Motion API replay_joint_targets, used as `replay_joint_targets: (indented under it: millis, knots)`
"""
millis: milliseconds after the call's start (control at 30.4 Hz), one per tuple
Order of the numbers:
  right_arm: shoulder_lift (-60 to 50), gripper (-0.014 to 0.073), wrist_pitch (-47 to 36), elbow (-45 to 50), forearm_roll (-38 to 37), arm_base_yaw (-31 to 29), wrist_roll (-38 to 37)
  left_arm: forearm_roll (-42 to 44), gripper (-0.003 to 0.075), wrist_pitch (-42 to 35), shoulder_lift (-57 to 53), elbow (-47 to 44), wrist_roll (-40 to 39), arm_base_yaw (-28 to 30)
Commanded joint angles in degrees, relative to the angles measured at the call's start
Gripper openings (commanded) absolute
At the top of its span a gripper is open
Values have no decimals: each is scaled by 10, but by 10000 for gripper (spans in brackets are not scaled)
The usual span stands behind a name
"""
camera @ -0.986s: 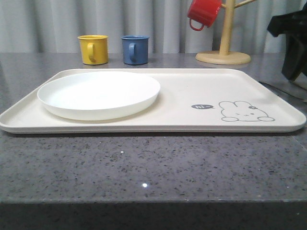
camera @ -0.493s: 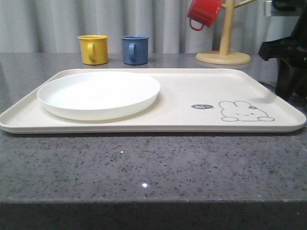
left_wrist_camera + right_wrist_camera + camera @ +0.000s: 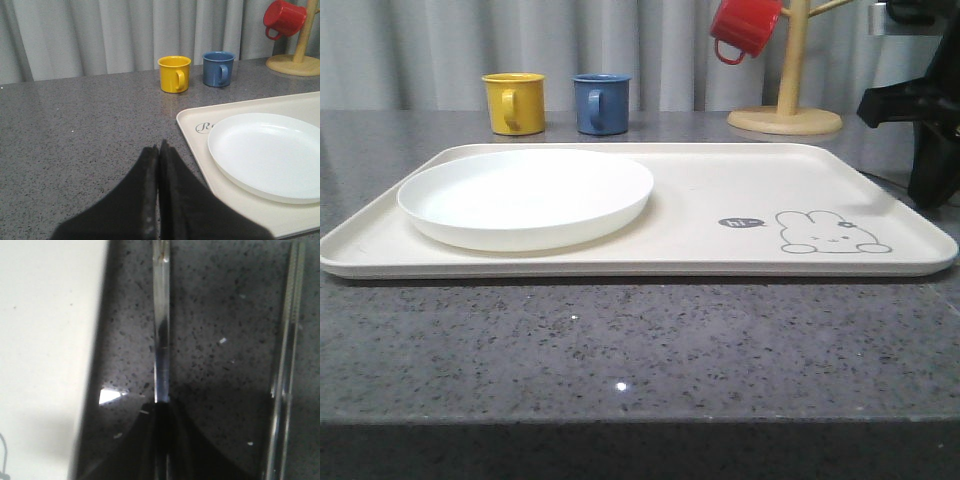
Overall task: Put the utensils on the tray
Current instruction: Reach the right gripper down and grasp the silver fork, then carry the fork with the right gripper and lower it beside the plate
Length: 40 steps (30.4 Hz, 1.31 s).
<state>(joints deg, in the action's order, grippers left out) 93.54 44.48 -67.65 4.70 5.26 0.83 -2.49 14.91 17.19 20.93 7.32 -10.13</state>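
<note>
Right gripper (image 3: 162,440) has dropped at the tray's (image 3: 720,200) 3 o'clock | we see it clamped on a utensil handle (image 3: 161,330), chopsticks (image 3: 287,365) alongside | left gripper (image 3: 159,200) closed, empty | lift next

Matt cream tray (image 3: 700,190), glossy white plate (image 3: 525,196), polished metal utensil (image 3: 161,325), speckled stone-like table (image 3: 640,350).

— Where's the plate (image 3: 525,197)?
— On the left half of the tray (image 3: 740,180).
— And the mugs (image 3: 514,102)?
— Side by side behind the tray, the mug stand (image 3: 786,110) off to their right.
</note>
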Motion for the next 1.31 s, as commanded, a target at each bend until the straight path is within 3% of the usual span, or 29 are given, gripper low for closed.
replay_joint_targets:
  millis: [0,131,296,493,887,1085,1282]
  knots:
    - [-24,-32,-15,-18,2,-1,4,-5,-18,-48,4,15,-6,3]
    - [-48,-25,-8,-20,-5,-2,0,-5,-18,-48,4,15,-6,3]
    - [-81,-25,47,-58,-34,4,-67,-5,-18,-48,4,15,-6,3]
    - [-85,-25,129,-124,-100,58,-144,-5,-18,-48,4,15,-6,3]
    - [-8,-25,117,-198,-104,216,-255,-5,-18,-48,4,15,-6,3]
    - [42,-25,99,-215,-95,227,-341,-5,-18,-48,4,15,-6,3]
    - [64,-25,72,-216,-64,227,-357,-5,-18,-48,4,15,-6,3]
